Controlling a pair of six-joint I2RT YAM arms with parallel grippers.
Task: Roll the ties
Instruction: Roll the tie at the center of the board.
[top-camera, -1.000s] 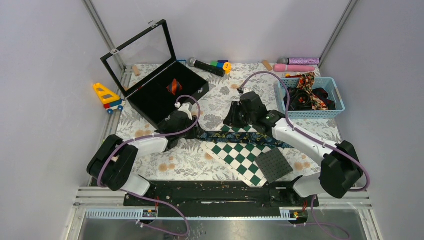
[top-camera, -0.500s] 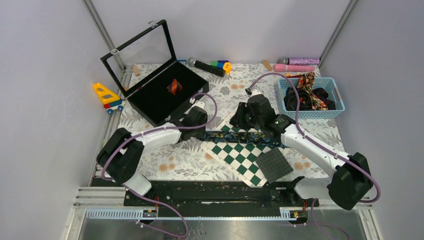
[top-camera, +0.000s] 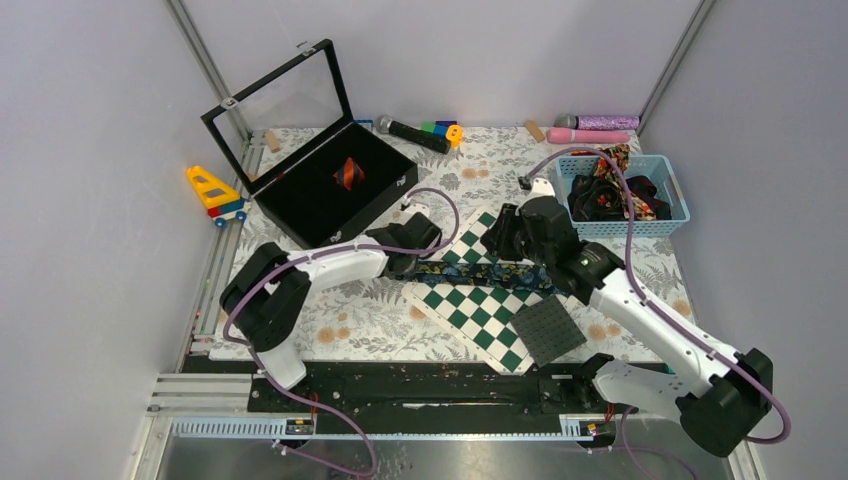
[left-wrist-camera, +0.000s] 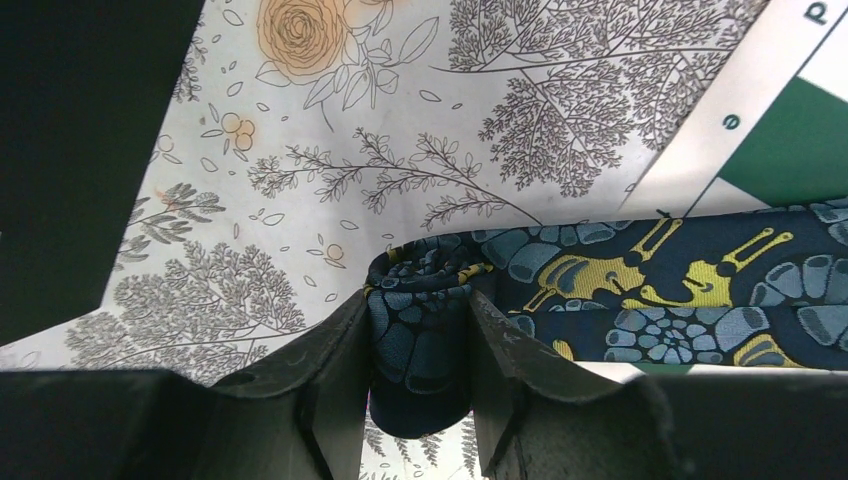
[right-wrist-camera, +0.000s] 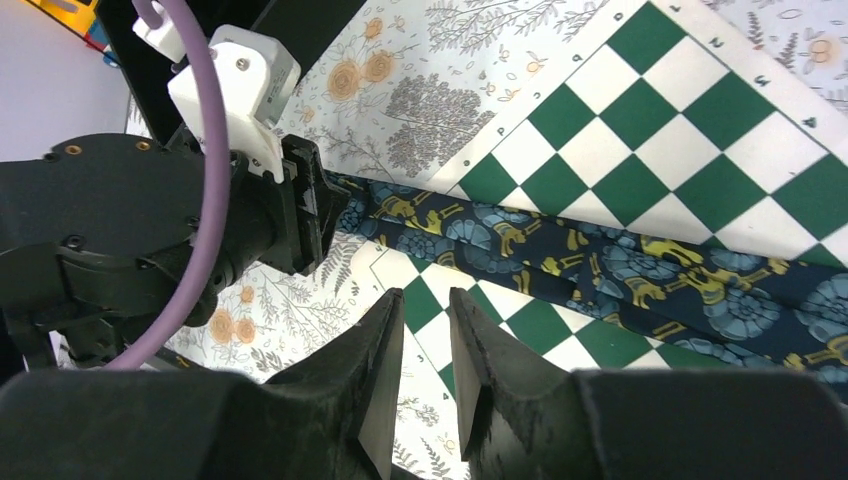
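Fabric of the tie (left-wrist-camera: 650, 270) looks soft, light and slippery; hold it at the rolled end. Left pincer (left-wrist-camera: 418, 310) clamps that roll; right pincer (right-wrist-camera: 425, 300) stands narrow and empty.

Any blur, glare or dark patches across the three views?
Top external: even soft light, sharp throughout. Left wrist: navy patterned fabric tie crisp; jaws dark and slightly soft up close. Right wrist: green-and-white chequered board sharp; jaws underexposed.

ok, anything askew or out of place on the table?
The chequered board lies at a slant, navy tie across it, a grey studded plate overlapping its near-right corner. A floral tie spills over the blue basket's rim. The toy truck sits off the mat.
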